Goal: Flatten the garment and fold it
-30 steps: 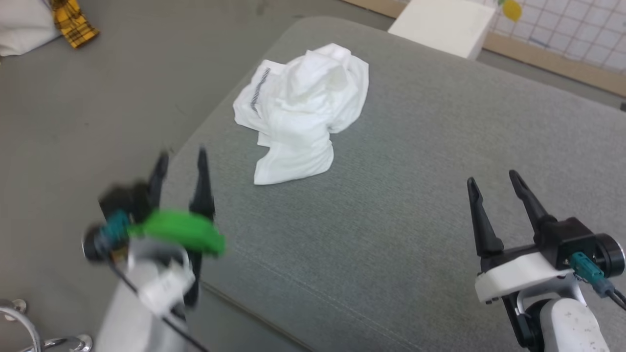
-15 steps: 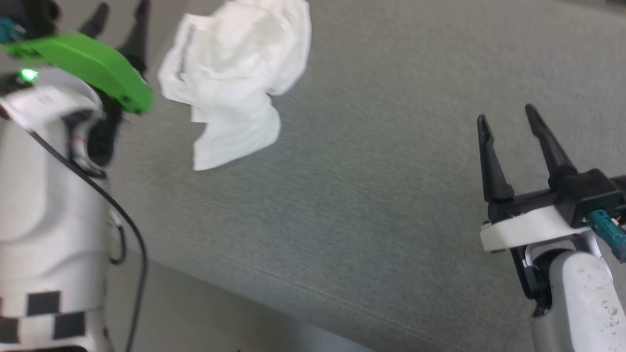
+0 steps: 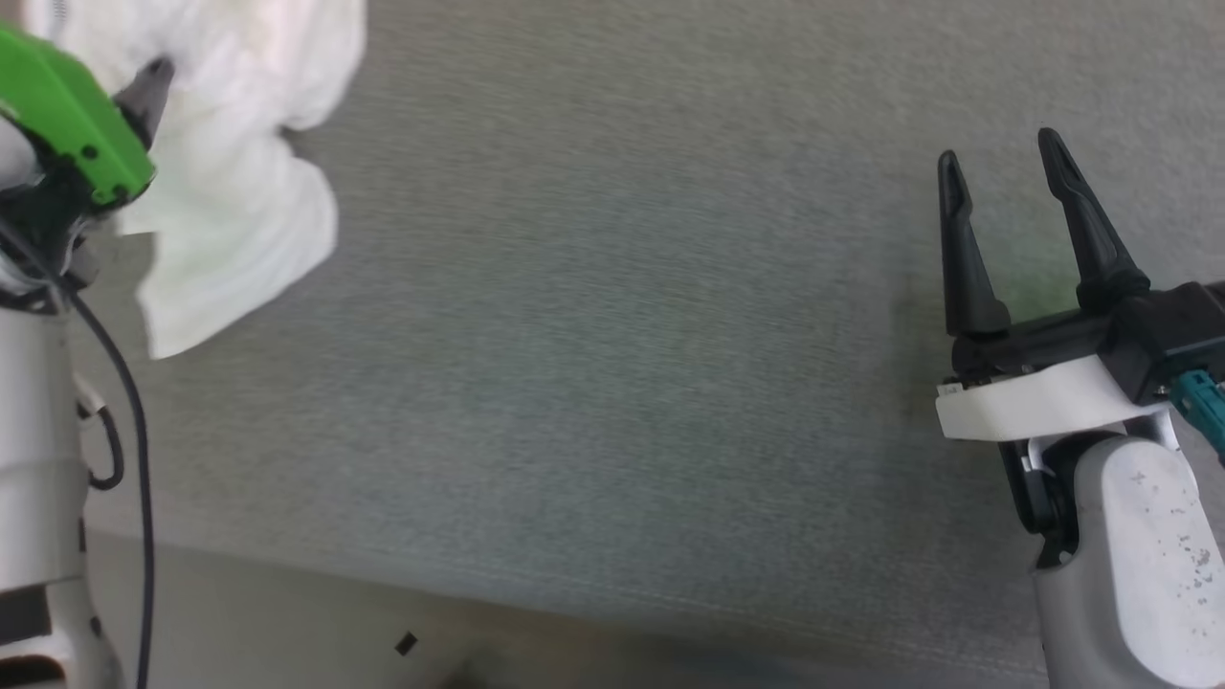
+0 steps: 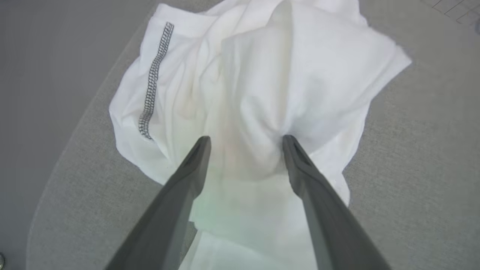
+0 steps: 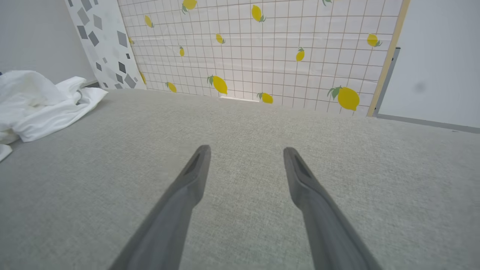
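Shirt [image 4: 262, 75] bunched at 10 o'clock; left gripper [image 4: 245, 138], fingers apart, over its middle: pinch one top fold. Right gripper [image 3: 998, 146], fingers also apart, at 3 o'clock

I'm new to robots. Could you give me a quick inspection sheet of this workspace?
Surface: grey woven fabric cushion.
Job's things: crumpled white thin-fabric T-shirt with dark zigzag stitching, not flattened.
Clutter: small black fleck on the floor.
Grippers: left gripper jaws open over the T-shirt; right gripper jaws open above bare cushion.
Cables: black cable along the left arm.
Surroundings: lemon-patterned grid wall panel.
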`<state>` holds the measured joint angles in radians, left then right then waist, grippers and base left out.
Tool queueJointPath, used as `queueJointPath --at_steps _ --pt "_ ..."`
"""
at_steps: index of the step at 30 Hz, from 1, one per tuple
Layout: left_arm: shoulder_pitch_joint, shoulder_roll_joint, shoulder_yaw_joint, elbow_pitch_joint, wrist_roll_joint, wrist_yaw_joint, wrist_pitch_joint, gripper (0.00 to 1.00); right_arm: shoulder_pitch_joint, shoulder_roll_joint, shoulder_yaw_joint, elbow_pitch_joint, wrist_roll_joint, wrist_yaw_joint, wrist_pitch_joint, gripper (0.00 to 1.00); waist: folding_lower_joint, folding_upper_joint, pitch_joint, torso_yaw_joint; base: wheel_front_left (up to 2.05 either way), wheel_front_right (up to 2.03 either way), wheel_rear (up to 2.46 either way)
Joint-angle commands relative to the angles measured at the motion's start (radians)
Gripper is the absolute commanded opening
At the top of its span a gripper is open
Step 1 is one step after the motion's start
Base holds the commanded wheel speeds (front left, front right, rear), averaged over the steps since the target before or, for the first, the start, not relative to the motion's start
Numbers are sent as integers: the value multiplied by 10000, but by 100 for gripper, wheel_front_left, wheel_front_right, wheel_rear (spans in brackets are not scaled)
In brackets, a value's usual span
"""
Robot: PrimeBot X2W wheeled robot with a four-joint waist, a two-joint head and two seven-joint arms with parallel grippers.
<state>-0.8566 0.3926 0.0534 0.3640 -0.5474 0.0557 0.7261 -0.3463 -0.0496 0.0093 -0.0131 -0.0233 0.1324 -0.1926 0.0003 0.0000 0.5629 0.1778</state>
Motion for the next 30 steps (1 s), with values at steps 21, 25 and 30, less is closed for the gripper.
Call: queueJointPath --at_steps 21,25,30 --pt "2252 1175 576 -1709 930 1127 -779 0 132 -6 -272 1000 328 -17 -528 100 -3 0 -1158 -750 0 0 0" --pt "1878 1506 385 -1843 1677 663 -3021 0 509 -6 -335 1189 516 -17 -562 100 -3 0 -2163 -740 0 0 0" --pt "1339 1682 -28 -1963 2356 198 -5186 0 1010 -6 -460 1297 729 -17 -590 100 -3 0 -3173 -838 0 0 0"
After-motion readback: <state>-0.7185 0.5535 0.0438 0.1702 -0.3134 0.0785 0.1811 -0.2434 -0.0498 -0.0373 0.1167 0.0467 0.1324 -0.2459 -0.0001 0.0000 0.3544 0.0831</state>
